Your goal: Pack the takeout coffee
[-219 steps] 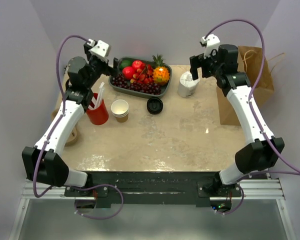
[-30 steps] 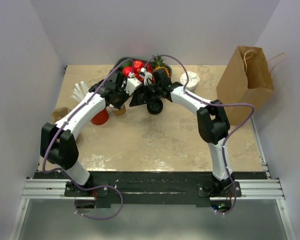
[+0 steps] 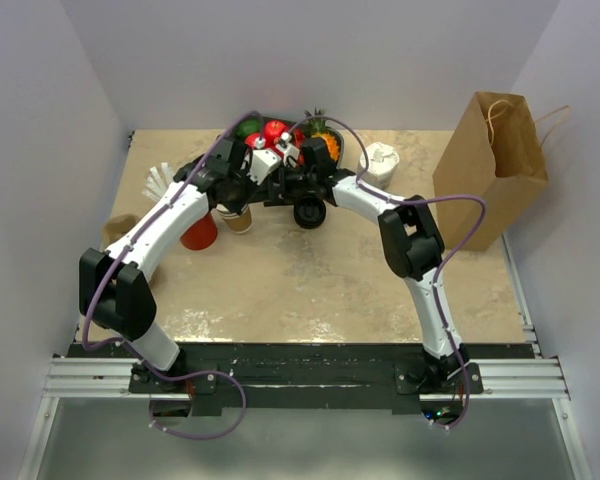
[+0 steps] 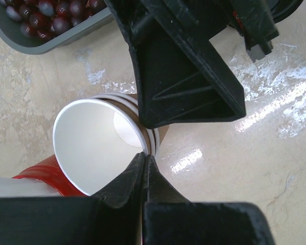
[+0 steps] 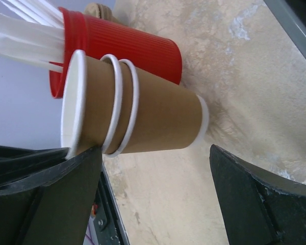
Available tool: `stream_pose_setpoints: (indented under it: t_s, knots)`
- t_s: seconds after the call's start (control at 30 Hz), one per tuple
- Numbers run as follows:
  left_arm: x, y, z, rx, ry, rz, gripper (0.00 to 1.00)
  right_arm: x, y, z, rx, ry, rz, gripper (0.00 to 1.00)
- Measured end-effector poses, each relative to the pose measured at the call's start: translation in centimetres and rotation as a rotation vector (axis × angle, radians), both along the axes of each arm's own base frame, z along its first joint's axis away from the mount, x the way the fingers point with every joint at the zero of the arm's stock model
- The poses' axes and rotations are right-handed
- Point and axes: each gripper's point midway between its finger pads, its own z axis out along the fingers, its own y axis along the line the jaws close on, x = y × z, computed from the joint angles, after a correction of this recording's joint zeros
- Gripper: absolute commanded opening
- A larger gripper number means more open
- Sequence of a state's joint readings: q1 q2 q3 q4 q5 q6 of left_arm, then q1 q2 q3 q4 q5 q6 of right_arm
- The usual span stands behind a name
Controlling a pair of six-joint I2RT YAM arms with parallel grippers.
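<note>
Three nested brown paper cups (image 4: 99,148), white inside and without a lid, stand beside the red cup. My left gripper (image 4: 145,154) is shut on the top cup's rim, one finger inside and one outside. From the right, my right gripper (image 5: 155,150) is open, and the cup stack (image 5: 143,120) lies just beyond its fingertips, the left finger (image 5: 76,173) touching the top cup near the rim. The round black lid (image 3: 310,212) lies apart on the table to the right of the cups (image 3: 238,221). A takeout coffee with its lid on is not in view.
A red ribbed cup (image 3: 198,232) holding white straws stands right next to the stack on its left. A grey tray of fruit (image 4: 41,46) sits just behind. A white container (image 3: 380,160) and the upright brown paper bag (image 3: 492,165) are at the back right.
Both arms have come down from high and apart onto the cup stack. Over the last second the right gripper slid a little left, closer to the cups; the left stayed shut.
</note>
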State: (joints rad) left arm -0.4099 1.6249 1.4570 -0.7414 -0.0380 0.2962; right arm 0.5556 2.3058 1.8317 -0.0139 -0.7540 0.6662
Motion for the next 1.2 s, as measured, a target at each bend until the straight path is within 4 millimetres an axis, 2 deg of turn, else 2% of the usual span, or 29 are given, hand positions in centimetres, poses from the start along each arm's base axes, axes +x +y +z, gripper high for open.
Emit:
stream_pose_setpoints:
  t_s: [0.23,0.47,0.57,0.7,0.73,0.83,0.93,1.03,1.13,1.2]
  knots:
    - [0.3,-0.2,0.8,-0.015,-0.013,0.004,0.00,0.0,-0.1,-2.1,-0.034,0.046,-0.013,0.89]
    - [0.3,-0.2,1.4,-0.017,-0.017,0.003,0.00,-0.1,-0.1,-2.4,-0.046,0.053,-0.020,0.88]
    - [0.6,-0.1,3.3,-0.014,-0.039,0.004,0.00,0.0,-0.1,-2.1,-0.035,0.037,-0.013,0.89]
    - [1.7,-0.2,7.7,-0.029,-0.129,0.009,0.00,0.3,-0.5,-0.5,-0.004,0.000,0.006,0.96]
    - [1.9,-0.2,8.9,-0.038,-0.153,0.008,0.00,0.5,-0.9,0.4,0.008,-0.014,0.007,0.99]
    - [1.6,-0.5,11.0,-0.059,-0.187,-0.019,0.00,1.6,-2.5,4.0,0.040,-0.068,-0.019,0.99]
    - [0.2,-1.1,11.5,-0.082,-0.177,-0.095,0.00,3.1,-5.8,8.8,0.068,-0.168,-0.069,0.98]
    - [-2.2,-2.6,10.9,-0.097,-0.148,-0.218,0.00,4.6,-11.2,13.8,0.041,-0.326,-0.141,0.96]
    - [-5.4,-5.0,9.3,-0.096,-0.101,-0.399,0.00,5.5,-16.6,17.2,-0.053,-0.502,-0.225,0.95]
    - [-7.4,-6.8,7.9,-0.085,-0.070,-0.520,0.00,5.2,-19.0,18.0,-0.121,-0.575,-0.259,0.95]
